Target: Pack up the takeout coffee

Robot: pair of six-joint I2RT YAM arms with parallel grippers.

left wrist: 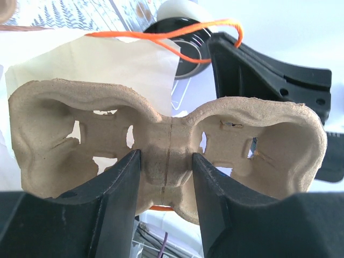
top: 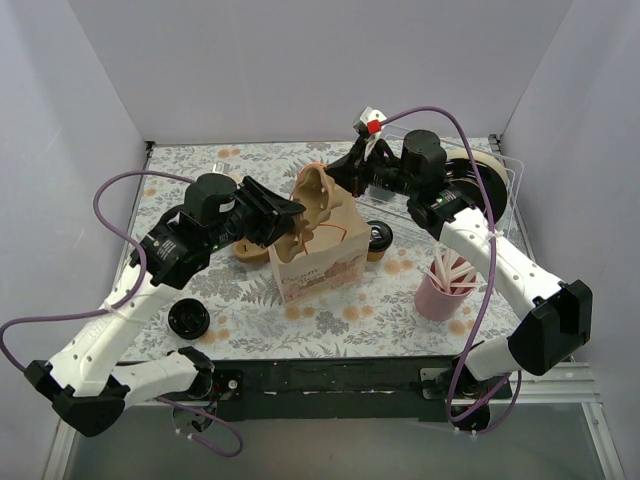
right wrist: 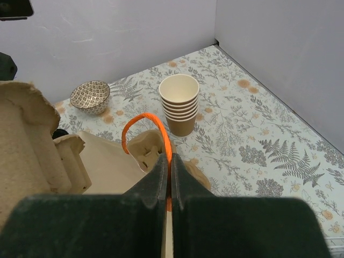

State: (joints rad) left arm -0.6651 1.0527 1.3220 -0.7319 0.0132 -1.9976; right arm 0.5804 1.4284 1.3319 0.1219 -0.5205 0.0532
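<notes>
My left claw (left wrist: 165,166) pinches the carrier (left wrist: 269,145), my right claw (right wrist: 167,174) the handle (right wrist: 141,119) of the bag (top: 320,268); a snagged carrier could topple it.

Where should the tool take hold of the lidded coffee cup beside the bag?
Grip the coffee cup, probably around its brown wall under the black lid, coming from the near side: it stands upright, and the paper bag stands close on its left.

light: bright, even, diffuse from overhead
shadows: faint, soft-edged on the bench (top: 330,332)
glare: left wrist view's background washed out white
focus: overhead view sharp; near jaws blurred in both wrist views
</notes>
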